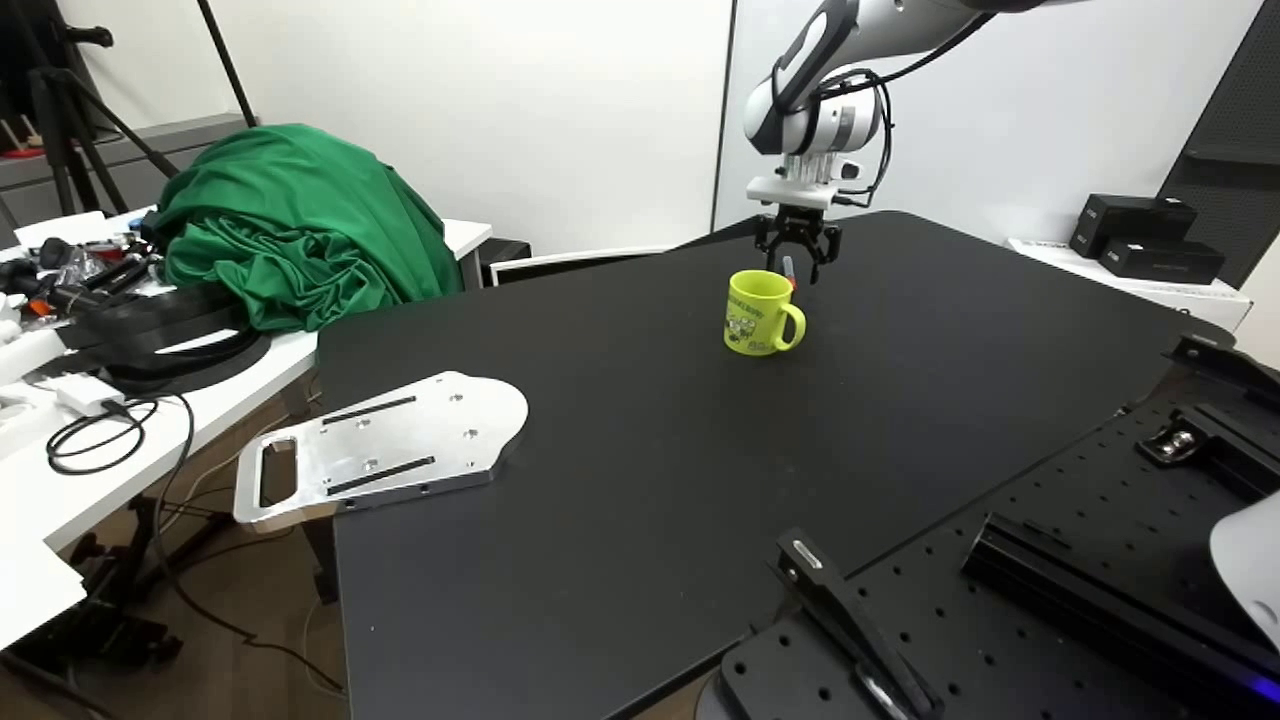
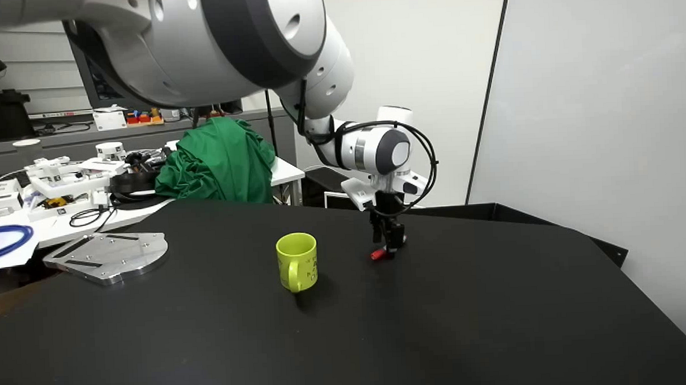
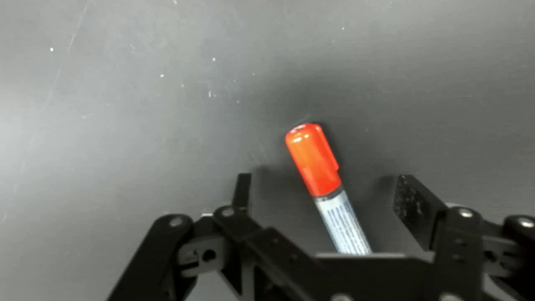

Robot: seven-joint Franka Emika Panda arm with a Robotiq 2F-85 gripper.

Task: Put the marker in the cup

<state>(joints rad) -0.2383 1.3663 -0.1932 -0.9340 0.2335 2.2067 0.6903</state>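
Observation:
The marker has a red cap and a pale printed barrel. It lies on the black table, and in the wrist view the marker point(image 3: 328, 188) shows between the two fingers, its lower end hidden behind the gripper body. My gripper point(image 3: 323, 192) is open, with a gap on each side of the marker. In an exterior view the gripper point(image 1: 792, 268) points down behind the yellow-green cup point(image 1: 756, 315). The cup stands upright, its handle to the side. The red cap of the marker point(image 2: 378, 253) shows at the fingertips, right of the cup point(image 2: 297, 264). The cup is out of the wrist view.
A silver metal plate point(image 1: 400, 440) lies at the table's edge. A side table with a green cloth point(image 1: 300, 220) and clutter stands beyond it. Black rails point(image 1: 1110, 610) are mounted along the near side. A white wall rises behind the arm.

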